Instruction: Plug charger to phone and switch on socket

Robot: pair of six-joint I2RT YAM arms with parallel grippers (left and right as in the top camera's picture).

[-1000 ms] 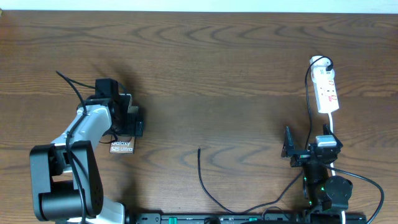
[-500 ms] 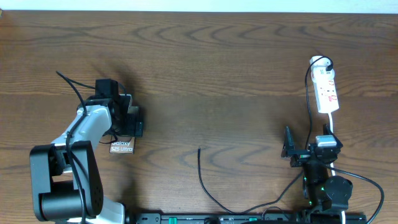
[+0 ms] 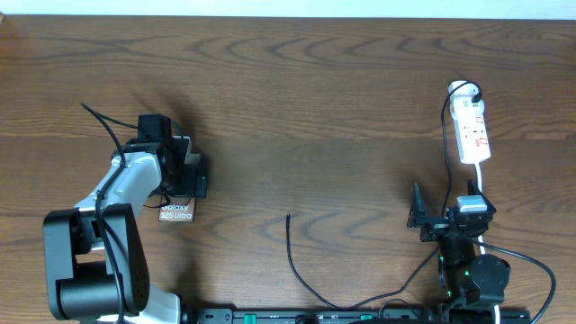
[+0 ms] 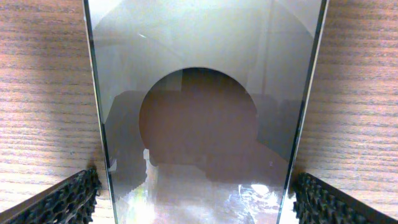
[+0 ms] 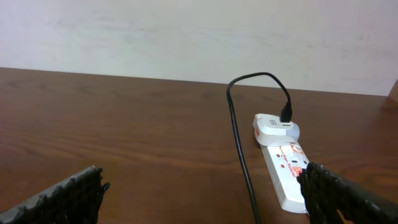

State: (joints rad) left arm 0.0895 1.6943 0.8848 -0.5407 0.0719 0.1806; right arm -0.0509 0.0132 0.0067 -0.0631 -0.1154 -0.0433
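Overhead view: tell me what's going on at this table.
Two robot arms are setting up to charge a phone. The left hand hangs open over the phone, one finger on each side, not gripping it. The right hand is open and empty near the front edge, pointing toward the socket. The charger lies loose on the table between the arms, untouched, its tip not in the phone.
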